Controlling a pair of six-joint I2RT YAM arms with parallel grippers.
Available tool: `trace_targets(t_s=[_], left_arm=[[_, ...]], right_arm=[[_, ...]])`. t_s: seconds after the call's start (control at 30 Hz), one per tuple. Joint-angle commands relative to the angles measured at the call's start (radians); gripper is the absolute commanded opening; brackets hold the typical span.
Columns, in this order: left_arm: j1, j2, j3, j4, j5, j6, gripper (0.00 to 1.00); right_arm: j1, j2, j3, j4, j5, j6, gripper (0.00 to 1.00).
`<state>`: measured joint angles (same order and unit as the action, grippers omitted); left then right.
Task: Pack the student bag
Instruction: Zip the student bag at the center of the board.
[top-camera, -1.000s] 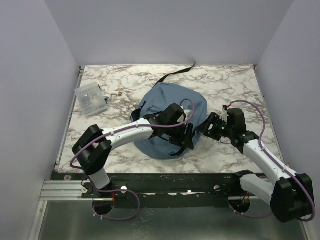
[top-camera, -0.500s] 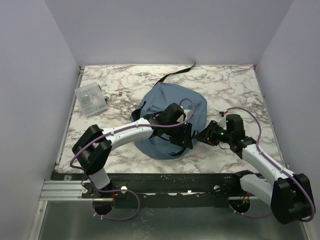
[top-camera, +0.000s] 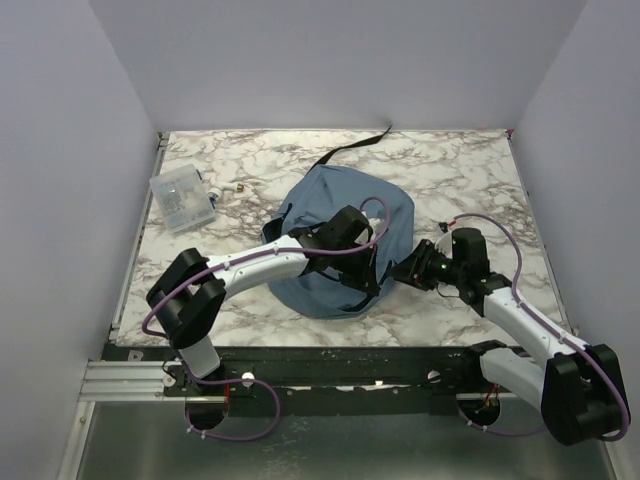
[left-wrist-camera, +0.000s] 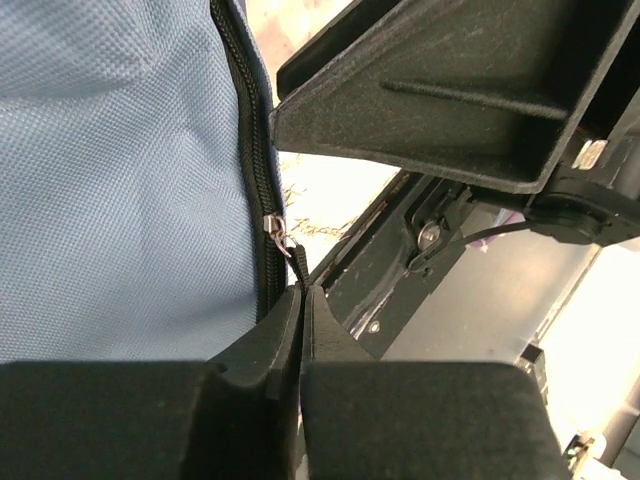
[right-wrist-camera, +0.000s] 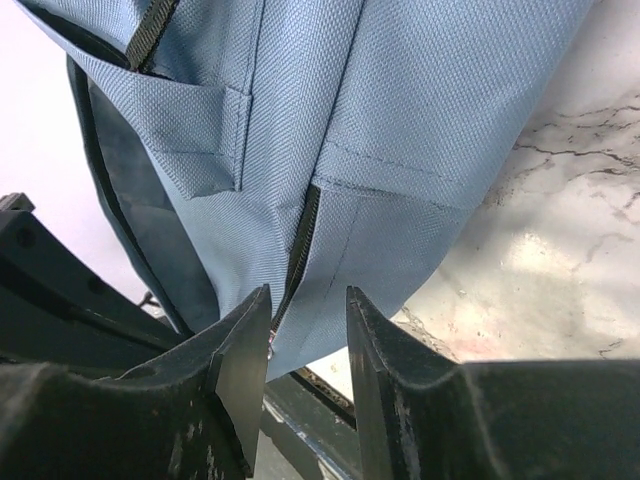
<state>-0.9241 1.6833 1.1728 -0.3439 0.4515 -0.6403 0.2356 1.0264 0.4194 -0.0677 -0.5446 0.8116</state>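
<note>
At the student bag (top-camera: 330, 200), our left jaws clamp the zipper pull (left-wrist-camera: 280, 238); right jaws stand apart. We judge unzipping comes next, fabric braced.

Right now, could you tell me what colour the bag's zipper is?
Black zipper on the dusty-blue student bag; clearest in the left wrist view.

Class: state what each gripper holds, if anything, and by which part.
Left gripper pinches the bag's zipper pull. Right gripper is open around the bag's corner, holding nothing.

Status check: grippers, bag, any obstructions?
Left gripper shut on zipper pull. Right gripper open, straddling a zippered corner of the bag. Bag lying on table. Clear box far left, apart.
</note>
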Motion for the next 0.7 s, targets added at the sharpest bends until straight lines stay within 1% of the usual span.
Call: trace_targets(t_s=[0.0,0.07,0.13,0.3,0.5,0.57,0.63,0.67], left_arm=[[-0.001,-0.012,0.036,-0.017,-0.035,0.037,0.00],[0.001,-0.021,0.031,-0.023,-0.038,0.050,0.00],[-0.001,-0.027,0.028,-0.031,-0.030,0.058,0.00],[-0.007,-0.037,0.004,-0.025,-0.024,0.058,0.00],[-0.026,-0.041,-0.019,-0.018,-0.030,0.045,0.00],[-0.030,-0.042,-0.026,-0.017,-0.037,0.044,0.00],[-0.032,-0.049,-0.038,-0.018,-0.044,0.041,0.00],[-0.032,-0.053,-0.045,-0.017,-0.050,0.042,0.00]], right_arm=[[-0.003,-0.026,-0.027,0.033,0.004,-0.008,0.45],[-0.003,-0.033,-0.037,0.053,0.011,-0.009,0.53],[-0.003,-0.024,-0.039,0.084,-0.014,-0.001,0.58],[-0.001,0.033,-0.065,0.203,-0.083,0.055,0.60],[0.022,0.061,-0.073,0.239,-0.069,0.088,0.56],[0.022,0.081,-0.071,0.244,-0.060,0.092,0.53],[0.021,0.099,-0.070,0.246,-0.043,0.095,0.46],[0.022,0.107,-0.074,0.258,-0.033,0.105,0.40]])
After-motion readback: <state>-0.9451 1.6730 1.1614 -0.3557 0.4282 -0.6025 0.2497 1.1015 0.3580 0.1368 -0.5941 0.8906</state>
